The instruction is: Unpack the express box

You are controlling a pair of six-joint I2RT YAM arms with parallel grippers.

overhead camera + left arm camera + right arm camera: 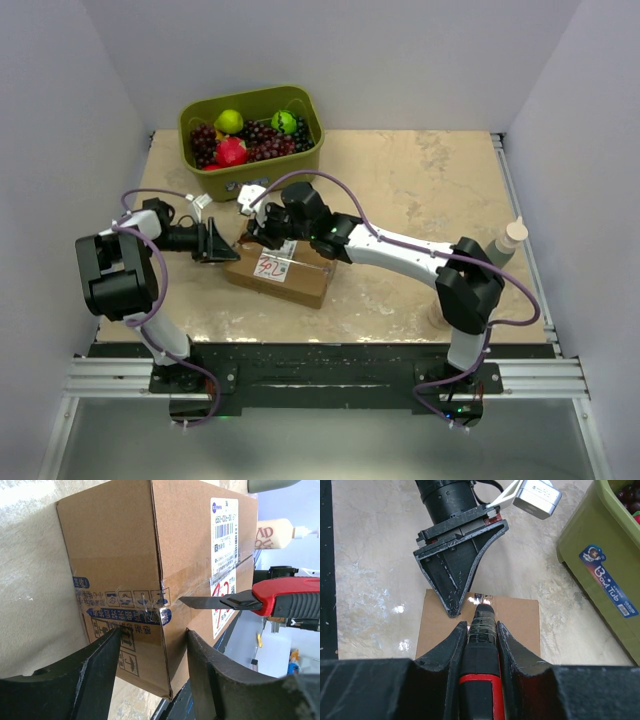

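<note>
The express box (285, 272), brown cardboard with a white label and red marks, lies on the table in front of the arms. My left gripper (226, 249) grips its left end. In the left wrist view its fingers (95, 680) straddle the box's corner (115, 555), one finger over the top face. My right gripper (262, 232) is shut on a red and black utility knife (481, 680) above the box top (520, 625). The knife blade (200, 601) points at the clear taped seam by the label.
An olive-green bin (305, 150) of grapes and other fruit stands behind the box, and shows at the right of the right wrist view (600, 580). A beige bottle (508, 243) stands at the table's right edge.
</note>
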